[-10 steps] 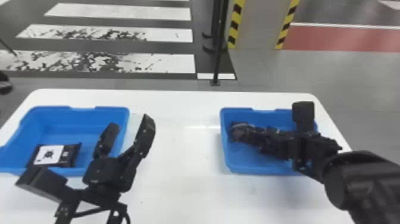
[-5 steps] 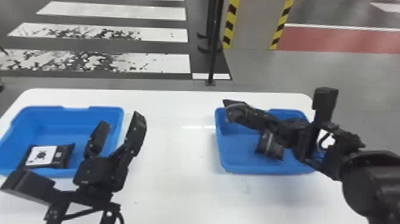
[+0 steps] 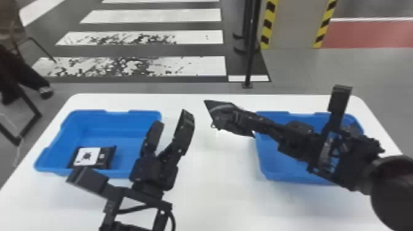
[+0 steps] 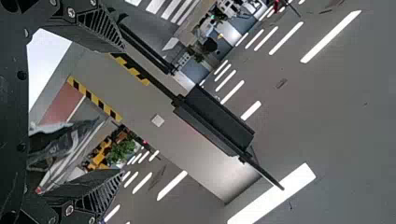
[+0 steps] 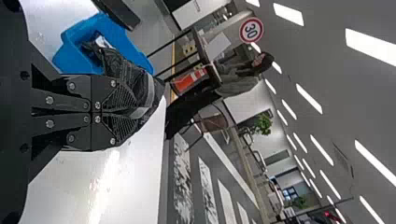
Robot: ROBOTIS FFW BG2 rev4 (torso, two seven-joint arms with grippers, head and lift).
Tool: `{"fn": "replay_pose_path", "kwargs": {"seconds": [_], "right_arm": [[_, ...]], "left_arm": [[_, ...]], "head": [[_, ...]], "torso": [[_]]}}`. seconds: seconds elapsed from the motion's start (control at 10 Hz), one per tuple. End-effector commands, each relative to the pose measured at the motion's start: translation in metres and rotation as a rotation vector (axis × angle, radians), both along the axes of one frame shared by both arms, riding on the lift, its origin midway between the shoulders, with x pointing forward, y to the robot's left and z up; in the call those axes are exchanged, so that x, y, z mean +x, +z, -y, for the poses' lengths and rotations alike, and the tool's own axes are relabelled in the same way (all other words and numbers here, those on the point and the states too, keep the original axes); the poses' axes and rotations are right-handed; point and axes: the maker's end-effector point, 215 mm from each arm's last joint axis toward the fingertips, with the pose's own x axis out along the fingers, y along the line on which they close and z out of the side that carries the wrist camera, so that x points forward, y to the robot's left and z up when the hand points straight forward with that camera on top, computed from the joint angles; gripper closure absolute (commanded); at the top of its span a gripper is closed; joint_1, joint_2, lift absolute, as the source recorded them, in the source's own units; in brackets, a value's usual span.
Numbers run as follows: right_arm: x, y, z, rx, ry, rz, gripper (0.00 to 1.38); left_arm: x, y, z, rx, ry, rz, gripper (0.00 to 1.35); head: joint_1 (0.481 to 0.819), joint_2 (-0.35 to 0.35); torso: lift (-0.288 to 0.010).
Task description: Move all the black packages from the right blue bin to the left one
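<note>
Package point(image 5: 125, 69) pinched between right jaws, apparently jutting beyond tips; left jaws spread.

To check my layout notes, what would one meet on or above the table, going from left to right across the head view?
Package in the left bin → left gripper → held package → right bin.

White table point(image 3: 215, 190), rounded corners; left blue bin point(image 3: 107, 123), right blue bin point(image 3: 272, 167) on top, well apart.
</note>
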Motion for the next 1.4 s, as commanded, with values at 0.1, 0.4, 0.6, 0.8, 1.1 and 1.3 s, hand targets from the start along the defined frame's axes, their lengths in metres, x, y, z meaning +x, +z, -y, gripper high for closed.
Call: {"fn": "replay_pose_path", "kwargs": {"seconds": [0.1, 0.4, 0.6, 0.8, 1.1, 1.3], "right_arm": [[-0.016, -0.001, -0.043, 0.051, 0.097, -0.034, 1.24], [-0.031, 0.013, -0.071, 0.096, 0.166, -0.033, 1.24], [-0.034, 0.014, -0.080, 0.111, 0.185, -0.042, 1.24], [-0.031, 0.012, -0.077, 0.126, 0.175, -0.047, 1.24], [-0.025, 0.017, -0.079, 0.135, 0.174, -0.031, 1.24], [-0.025, 0.013, -0.080, 0.138, 0.172, -0.037, 1.24]], "left_arm": [[0.003, 0.003, 0.022, -0.007, -0.057, -0.003, 0.15], [0.004, -0.004, 0.028, 0.021, -0.076, -0.023, 0.15], [0.004, -0.006, 0.028, 0.049, -0.078, -0.022, 0.25], [0.007, -0.014, 0.026, 0.099, -0.081, -0.039, 1.24], [0.005, -0.014, 0.045, 0.205, -0.166, -0.057, 1.21], [0.006, -0.005, 0.031, 0.188, -0.122, -0.028, 1.21]], "head": [[0.695, 0.087], [0.695, 0.112], [0.695, 0.131], [0.695, 0.139], [0.695, 0.120], [0.695, 0.121]], "torso": [[-0.169], [-0.169], [-0.169], [-0.169], [-0.169], [-0.169]]}}
